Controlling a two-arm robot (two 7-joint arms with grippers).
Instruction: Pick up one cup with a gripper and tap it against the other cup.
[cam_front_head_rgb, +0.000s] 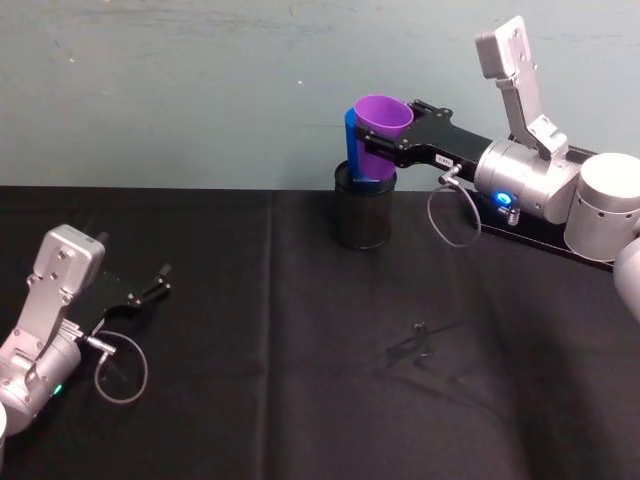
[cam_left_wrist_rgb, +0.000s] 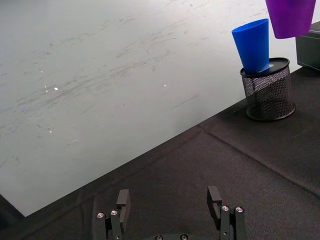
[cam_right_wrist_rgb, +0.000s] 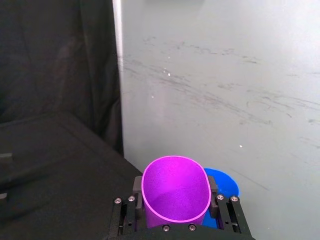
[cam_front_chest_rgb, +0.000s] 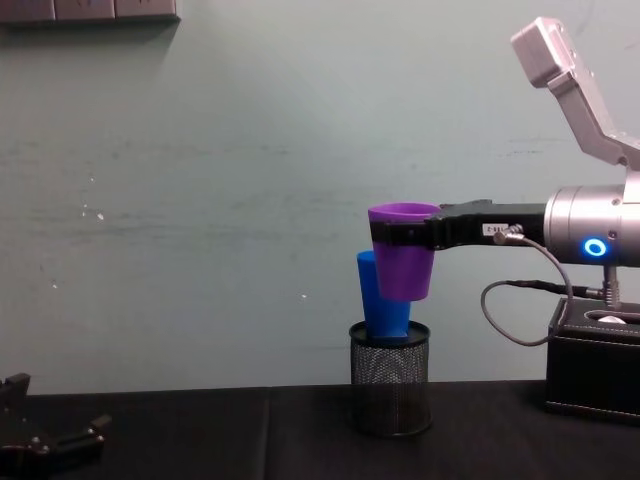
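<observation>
Tablecloth (cam_front_head_rgb: 300, 380) black | wall (cam_front_head_rgb: 200, 90) scuffed | right tool (cam_front_head_rgb: 372, 150) grips purple cup (cam_front_head_rgb: 383, 115) | left tool (cam_front_head_rgb: 160, 281) parked

Wall (cam_front_head_rgb: 180, 90): you face it at 12 o'clock, pale grey-green, scuffed and scratched.
Black cloth (cam_front_head_rgb: 300, 400): spreads before you from 3 through 6 to 9 o'clock.
Grey plates (cam_front_chest_rgb: 90, 9): at 11 o'clock in your chest view, perhaps sockets.

Black-clothed surface (cam_front_head_rgb: 300, 330). I note a mesh pen holder (cam_front_head_rgb: 362, 210) standing far centre, a black box (cam_front_chest_rgb: 590, 370) far right, and a small dark object (cam_front_head_rgb: 420, 342) lying right of centre.
</observation>
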